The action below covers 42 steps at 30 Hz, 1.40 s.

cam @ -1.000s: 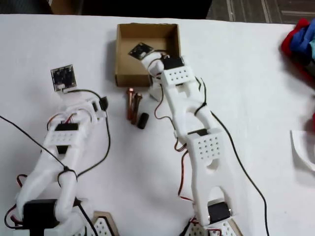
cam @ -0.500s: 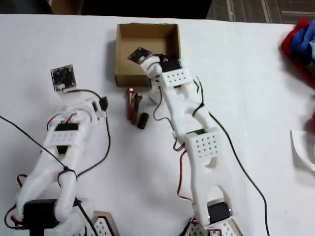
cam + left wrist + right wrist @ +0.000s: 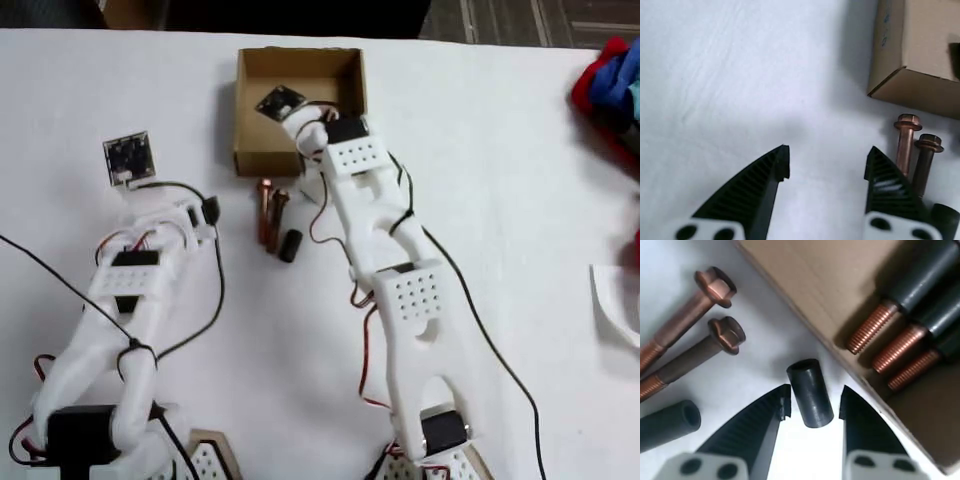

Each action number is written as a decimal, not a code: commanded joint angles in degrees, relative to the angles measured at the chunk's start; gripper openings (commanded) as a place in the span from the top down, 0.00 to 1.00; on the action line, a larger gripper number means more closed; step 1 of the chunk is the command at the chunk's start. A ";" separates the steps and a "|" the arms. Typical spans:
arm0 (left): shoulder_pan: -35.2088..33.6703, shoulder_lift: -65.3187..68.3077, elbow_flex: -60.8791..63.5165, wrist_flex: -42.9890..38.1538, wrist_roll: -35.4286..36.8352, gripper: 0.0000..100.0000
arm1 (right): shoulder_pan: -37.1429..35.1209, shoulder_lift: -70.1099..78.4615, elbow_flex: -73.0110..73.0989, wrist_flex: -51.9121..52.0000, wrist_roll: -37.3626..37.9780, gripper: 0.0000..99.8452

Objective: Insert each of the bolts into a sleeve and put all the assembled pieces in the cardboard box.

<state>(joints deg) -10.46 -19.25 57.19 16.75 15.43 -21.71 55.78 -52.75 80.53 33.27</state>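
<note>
right jaws open astride a sleeve [image 3: 810, 393] by the box [image 3: 840, 285]; left jaws open near bolts [image 3: 905, 147]

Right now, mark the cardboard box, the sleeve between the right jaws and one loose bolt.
Cardboard box [image 3: 262, 162]: high view, front wall.
Sleeve [image 3: 810, 395]: right wrist view, mid side wall.
Loose bolt [image 3: 716, 286]: right wrist view, flanged head.

Copper-coloured bolts [image 3: 715, 287], black sleeves [image 3: 810, 400], brown cardboard box [image 3: 260, 160], white table [image 3: 500, 150], white arms [image 3: 415, 300]
</note>
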 commanded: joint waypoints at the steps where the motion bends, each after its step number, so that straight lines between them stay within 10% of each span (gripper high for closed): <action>1: -0.09 -0.26 -0.22 -1.05 0.26 0.74 | -0.92 -0.57 -2.11 0.13 0.09 0.85; 22: -0.09 -0.26 -0.22 -1.05 0.26 0.74 | 1.45 2.51 -5.27 6.73 -0.18 0.98; 33: -0.09 -0.26 -0.22 -1.05 0.26 0.74 | 9.10 0.57 -23.03 21.14 -14.68 0.98; 42: -0.09 -0.26 -0.22 -1.05 0.26 0.74 | 8.75 -29.41 8.35 20.88 -25.76 0.98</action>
<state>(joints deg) -10.46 -19.25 57.19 16.75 15.43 -12.84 42.51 -56.00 99.96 9.63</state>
